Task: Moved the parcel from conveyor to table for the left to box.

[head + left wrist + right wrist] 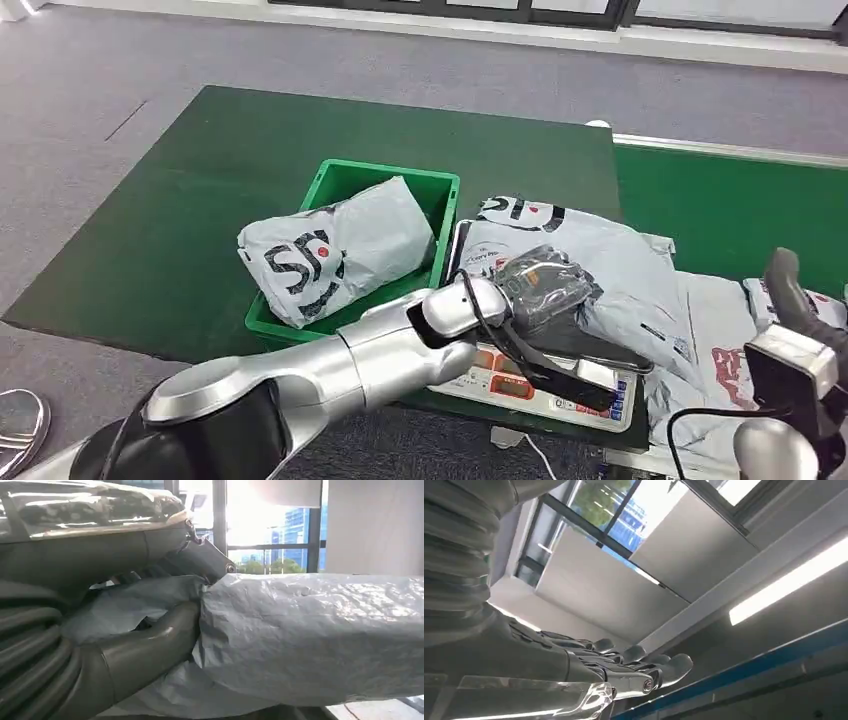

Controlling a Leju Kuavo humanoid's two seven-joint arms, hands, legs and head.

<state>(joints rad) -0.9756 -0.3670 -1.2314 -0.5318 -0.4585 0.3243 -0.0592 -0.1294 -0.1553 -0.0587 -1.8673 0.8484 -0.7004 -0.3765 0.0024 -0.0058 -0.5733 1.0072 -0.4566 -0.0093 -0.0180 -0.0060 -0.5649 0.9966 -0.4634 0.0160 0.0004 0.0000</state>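
Note:
A grey plastic parcel [620, 265] lies on a weighing scale [545, 392] just right of the green box [447, 200]. My left hand [540, 283] rests on the parcel's near left part and grips it. In the left wrist view its thumb and fingers [155, 645] pinch a fold of the grey parcel [310, 635]. Another grey parcel [335, 250] with black lettering lies tilted in the green box, overhanging its left rim. My right hand [790, 300] is raised at the lower right. In the right wrist view it [624, 667] holds nothing, fingers stretched out and apart.
The box and scale stand on a dark green table [180, 230]. The green conveyor [730, 200] runs along the right, with more grey parcels [720, 340] piled at its near end. Grey carpet surrounds the table, and windows line the far wall.

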